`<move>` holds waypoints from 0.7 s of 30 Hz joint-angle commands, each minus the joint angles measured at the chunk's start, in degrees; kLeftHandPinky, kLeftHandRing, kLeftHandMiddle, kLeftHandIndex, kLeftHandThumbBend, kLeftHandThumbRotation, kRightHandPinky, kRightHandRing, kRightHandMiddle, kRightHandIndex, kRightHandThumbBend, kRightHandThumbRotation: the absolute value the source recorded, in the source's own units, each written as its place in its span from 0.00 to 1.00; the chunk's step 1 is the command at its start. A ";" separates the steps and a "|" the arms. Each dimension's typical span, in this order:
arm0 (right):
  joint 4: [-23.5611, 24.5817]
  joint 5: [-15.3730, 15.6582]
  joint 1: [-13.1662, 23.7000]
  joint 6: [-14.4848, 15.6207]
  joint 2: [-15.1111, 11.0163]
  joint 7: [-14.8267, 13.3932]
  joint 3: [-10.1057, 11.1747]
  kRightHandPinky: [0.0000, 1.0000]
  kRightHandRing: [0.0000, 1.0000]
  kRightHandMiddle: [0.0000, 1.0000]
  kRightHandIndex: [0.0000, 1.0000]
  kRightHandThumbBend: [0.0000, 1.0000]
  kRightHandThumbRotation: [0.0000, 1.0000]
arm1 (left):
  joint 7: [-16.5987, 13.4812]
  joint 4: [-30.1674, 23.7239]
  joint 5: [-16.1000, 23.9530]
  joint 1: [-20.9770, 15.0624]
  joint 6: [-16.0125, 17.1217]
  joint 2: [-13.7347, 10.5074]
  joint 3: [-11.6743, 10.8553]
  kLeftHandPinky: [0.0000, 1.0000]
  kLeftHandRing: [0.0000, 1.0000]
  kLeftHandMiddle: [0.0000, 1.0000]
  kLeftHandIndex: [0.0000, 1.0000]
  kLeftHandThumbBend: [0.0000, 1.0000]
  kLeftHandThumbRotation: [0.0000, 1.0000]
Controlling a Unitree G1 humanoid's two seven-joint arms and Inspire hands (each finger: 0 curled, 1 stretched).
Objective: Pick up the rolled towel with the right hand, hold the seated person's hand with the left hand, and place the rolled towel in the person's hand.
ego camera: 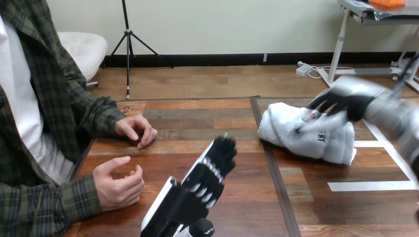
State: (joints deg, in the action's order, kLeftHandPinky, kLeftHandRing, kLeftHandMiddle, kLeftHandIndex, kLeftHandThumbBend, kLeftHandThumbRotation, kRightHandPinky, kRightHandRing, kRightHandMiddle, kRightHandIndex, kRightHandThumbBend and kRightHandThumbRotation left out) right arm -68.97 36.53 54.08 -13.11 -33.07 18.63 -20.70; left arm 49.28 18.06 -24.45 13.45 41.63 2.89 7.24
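- Rolled towel (pixel 306 136): was white, with small dark print and a red speck.
- Table (pixel 197 111): showed planks of mixed brown, reddish and grey wood grain.
- Seam (pixel 276 173) in the table: was dark grey.
- Tape lines (pixel 370 186): were white.
- Left hand (pixel 207 177): was black, with a white shell and black-and-white banded fingers.
- Right hand (pixel 341 103): was black, on a silver forearm (pixel 390 116).

The white rolled towel (pixel 307 136) lies slanted on the table's (pixel 197 123) right half, seemingly resting flat. At left, the person's far hand (pixel 136 129) rests palm-down; the near hand (pixel 118 181) lies loosely curled.
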 commanded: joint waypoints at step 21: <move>37.42 -17.38 -18.94 -12.11 -6.41 17.10 5.01 0.78 0.79 0.78 0.79 0.93 0.74 | -0.01 -5.34 -1.65 1.58 -0.78 0.44 1.96 1.00 1.00 0.99 0.97 1.00 0.64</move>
State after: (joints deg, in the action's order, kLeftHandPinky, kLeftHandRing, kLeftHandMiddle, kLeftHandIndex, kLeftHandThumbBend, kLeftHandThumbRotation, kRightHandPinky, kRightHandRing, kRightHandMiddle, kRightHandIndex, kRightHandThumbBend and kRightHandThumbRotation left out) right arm -53.63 27.48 44.27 -25.71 -35.10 26.67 -19.18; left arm 49.31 15.22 -24.46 13.41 41.16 2.78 8.18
